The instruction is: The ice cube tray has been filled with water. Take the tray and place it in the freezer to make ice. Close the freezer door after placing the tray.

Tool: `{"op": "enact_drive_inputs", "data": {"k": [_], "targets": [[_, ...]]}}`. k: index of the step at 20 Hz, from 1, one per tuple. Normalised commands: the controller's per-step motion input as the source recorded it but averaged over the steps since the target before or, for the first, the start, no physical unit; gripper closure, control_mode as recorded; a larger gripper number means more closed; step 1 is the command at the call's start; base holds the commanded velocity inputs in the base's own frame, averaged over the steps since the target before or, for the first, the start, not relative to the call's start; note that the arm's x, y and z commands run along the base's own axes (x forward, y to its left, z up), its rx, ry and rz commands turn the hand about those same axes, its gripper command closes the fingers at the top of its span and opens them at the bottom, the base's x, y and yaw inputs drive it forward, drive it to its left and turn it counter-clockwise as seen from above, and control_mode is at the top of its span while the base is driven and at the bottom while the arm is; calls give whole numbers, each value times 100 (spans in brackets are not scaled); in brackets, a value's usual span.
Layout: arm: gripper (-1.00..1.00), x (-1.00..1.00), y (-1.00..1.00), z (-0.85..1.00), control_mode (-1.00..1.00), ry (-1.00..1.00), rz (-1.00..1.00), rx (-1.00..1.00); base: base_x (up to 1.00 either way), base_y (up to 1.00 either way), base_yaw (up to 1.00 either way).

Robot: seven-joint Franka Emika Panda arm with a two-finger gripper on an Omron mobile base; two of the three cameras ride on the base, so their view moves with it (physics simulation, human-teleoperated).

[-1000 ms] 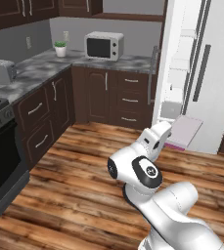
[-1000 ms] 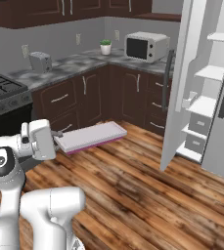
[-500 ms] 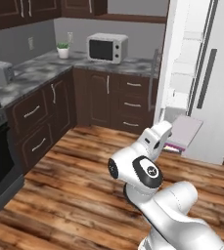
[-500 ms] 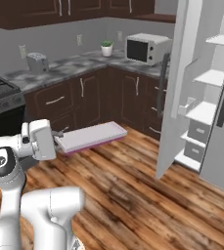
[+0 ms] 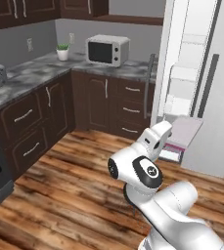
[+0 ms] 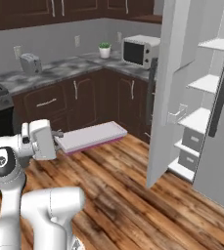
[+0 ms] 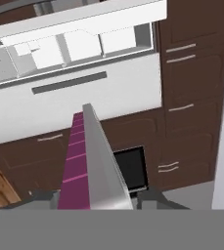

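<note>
The tool (image 6: 59,141) pinches one short end of the ice cube tray (image 6: 91,136); stiff, water-filled, it needs keeping level.

Even flat light — soft, slightly blurred

The tray (image 6: 90,136) sticks out level from the end effector (image 6: 57,141), above the floor (image 6: 133,195), its far end toward the freezer (image 6: 201,117). The freezer door (image 6: 165,93) stands swung out between the tray and the shelves (image 6: 204,83), with drawers (image 6: 191,146) below them. Left of the door, on the corner surface (image 5: 45,68), the microwave (image 5: 107,50) sits beside a plant (image 5: 62,52), and a toaster (image 6: 30,62) stands farther left.
</note>
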Motion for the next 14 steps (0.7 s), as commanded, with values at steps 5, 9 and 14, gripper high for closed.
{"op": "enact_drive_inputs", "data": {"k": [5,9,14], "targets": [[100,0,0,0,100,0,0,0,29,-69,14],[100,0,0,0,100,0,0,0,34,-64,13],[100,0,0,0,100,0,0,0,37,-59,13]]}}
